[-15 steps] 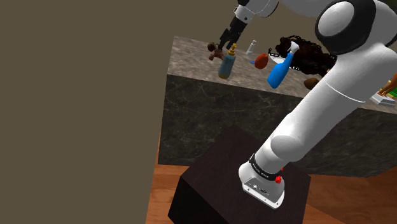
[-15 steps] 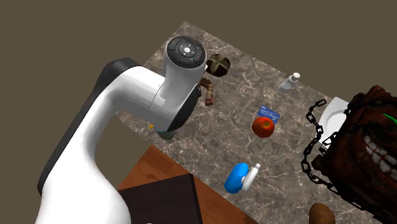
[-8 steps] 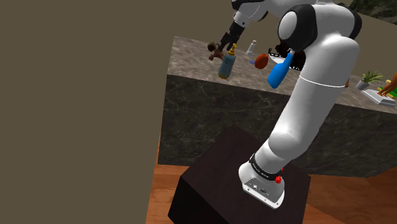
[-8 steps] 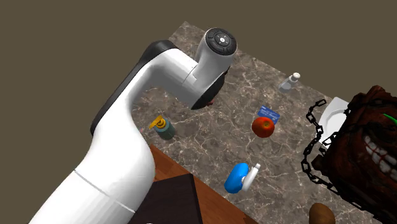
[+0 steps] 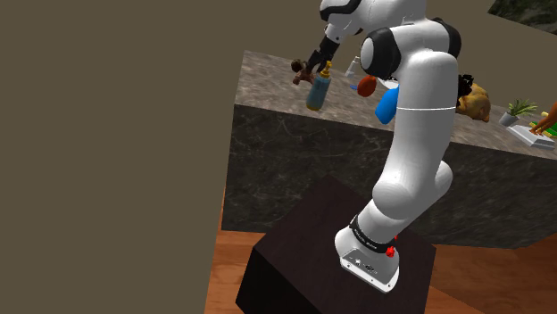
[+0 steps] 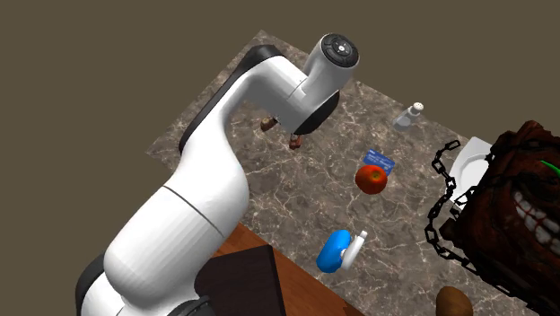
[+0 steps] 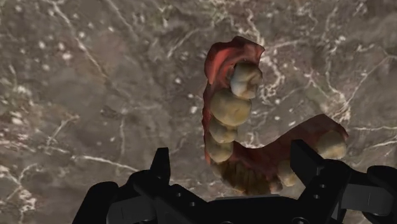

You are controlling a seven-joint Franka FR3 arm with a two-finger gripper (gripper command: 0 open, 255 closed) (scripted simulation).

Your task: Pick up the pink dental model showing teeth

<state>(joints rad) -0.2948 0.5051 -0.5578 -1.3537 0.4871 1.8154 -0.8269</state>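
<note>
Marble counter (image 7: 95, 76) carries the dental model (image 7: 232, 108), reddish gums with yellowed teeth facing up, lying flat on the counter. My gripper (image 7: 232, 164) hangs just above the counter over the model, fingers (image 7: 160, 167) spread to either side of it and pinching nothing.

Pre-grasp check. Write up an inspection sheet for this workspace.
Surface: marbled stone counter.
Job's things: dental model, reddish gums, yellowish teeth, lying on the counter beneath the claw.
Clutter: apple, blue spray bottle, shaker, pump bottle, chain.
Claw: open, fingers apart on either side of the model, not clasping it.
Cables: nothing seen.
Surroundings: olive wall, wooden floor, dark stand.
</note>
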